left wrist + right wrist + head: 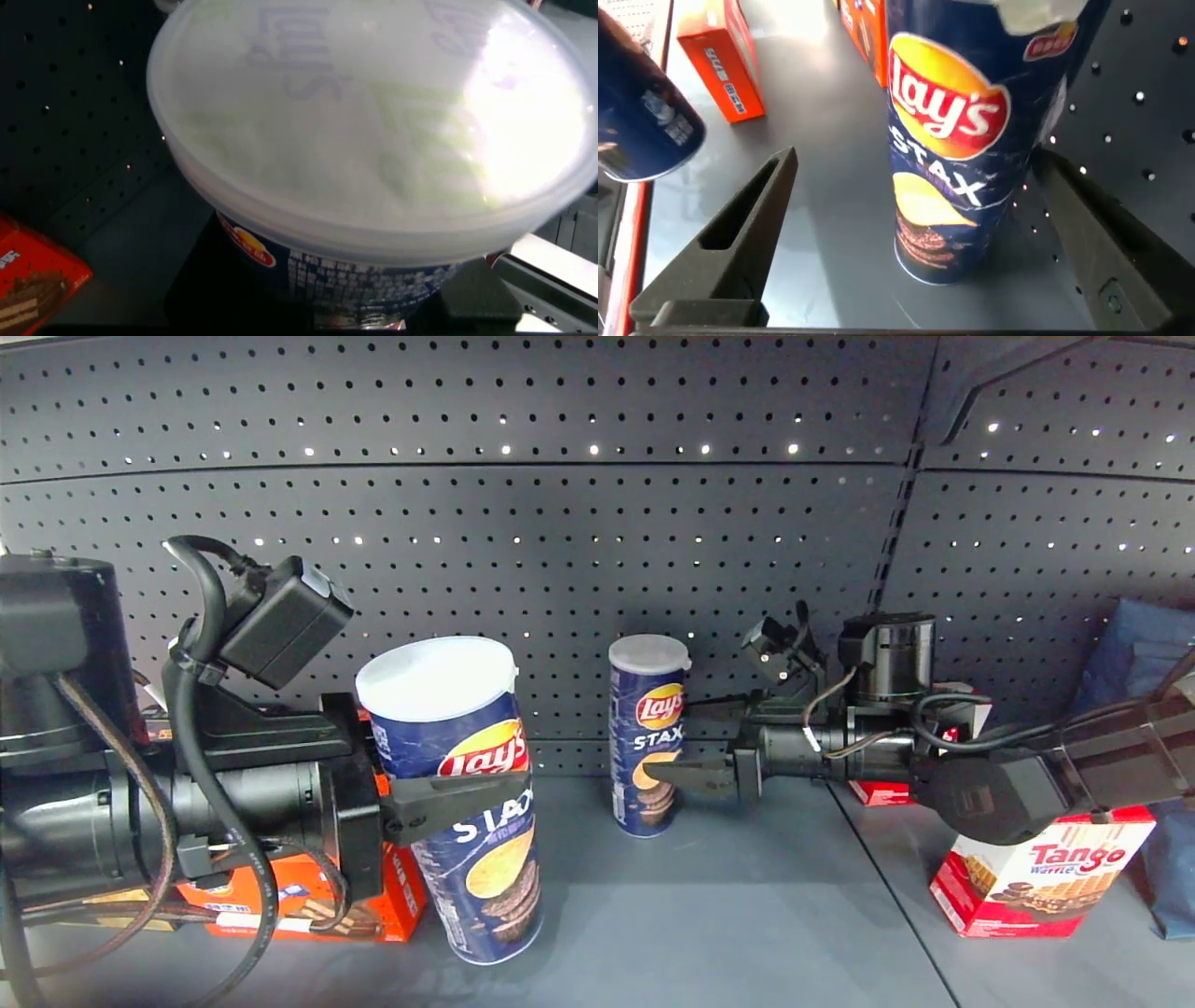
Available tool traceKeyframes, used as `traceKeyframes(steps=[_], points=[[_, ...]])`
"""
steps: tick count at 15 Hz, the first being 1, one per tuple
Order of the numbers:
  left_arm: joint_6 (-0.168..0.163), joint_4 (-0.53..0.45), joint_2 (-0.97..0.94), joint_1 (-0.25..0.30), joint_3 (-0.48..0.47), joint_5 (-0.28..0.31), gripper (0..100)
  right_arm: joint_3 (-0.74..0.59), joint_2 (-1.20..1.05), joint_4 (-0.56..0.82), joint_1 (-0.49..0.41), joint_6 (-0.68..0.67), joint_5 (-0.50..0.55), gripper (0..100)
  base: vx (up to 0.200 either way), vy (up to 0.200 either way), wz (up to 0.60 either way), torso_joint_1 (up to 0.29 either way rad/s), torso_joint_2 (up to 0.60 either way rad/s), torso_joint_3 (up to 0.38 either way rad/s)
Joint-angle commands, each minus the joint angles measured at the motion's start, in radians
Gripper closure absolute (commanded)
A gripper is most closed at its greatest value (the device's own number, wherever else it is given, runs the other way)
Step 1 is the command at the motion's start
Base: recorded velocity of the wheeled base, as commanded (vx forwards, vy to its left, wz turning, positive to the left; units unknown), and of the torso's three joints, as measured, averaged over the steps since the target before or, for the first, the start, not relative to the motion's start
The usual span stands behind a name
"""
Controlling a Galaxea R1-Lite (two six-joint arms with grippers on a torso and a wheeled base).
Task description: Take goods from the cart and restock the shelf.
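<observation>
Left gripper (481, 791) clamped across the middle of a dark blue cylindrical chip can with white plastic lid (485, 887); the can leans slightly. Right gripper (674, 739) has its fingers apart, flanking a second, upright blue lidded can (644, 709). Orange carton (308, 907) sits just below Left gripper. Red-and-white wafer box (1036, 882) lies below and behind Right gripper.

Shop: pegboard-backed shelf (747, 896) with snack boxes (1036, 882)

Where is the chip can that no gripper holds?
In the head view the free chip can stands upright mid-shelf by the pegboard, between the open fingers of the right gripper, right of the held chip can in the left gripper.
</observation>
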State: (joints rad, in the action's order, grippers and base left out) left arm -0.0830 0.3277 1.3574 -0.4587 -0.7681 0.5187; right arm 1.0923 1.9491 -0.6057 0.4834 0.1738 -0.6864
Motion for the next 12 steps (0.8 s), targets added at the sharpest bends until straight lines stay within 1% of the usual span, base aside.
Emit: traceKeyframes(steps=[1,7,12], points=[[0.0,-0.001,-0.001,0.0,0.003,0.0,100,0.003,0.016,0.0,-0.005,0.001,-0.001,0,0.0,0.0,0.0,0.0,0.0,0.0],[0.0,-0.001,-0.001,0.0,0.004,0.0,100,-0.015,0.04,-0.025,-0.003,0.001,-0.004,0,0.0,0.0,0.0,0.0,0.0,0.0],[0.0,-0.001,-0.001,0.002,0.009,0.0,100,-0.089,-0.006,-0.026,0.021,0.021,-0.005,0,0.0,0.0,0.0,0.0,0.0,0.0]])
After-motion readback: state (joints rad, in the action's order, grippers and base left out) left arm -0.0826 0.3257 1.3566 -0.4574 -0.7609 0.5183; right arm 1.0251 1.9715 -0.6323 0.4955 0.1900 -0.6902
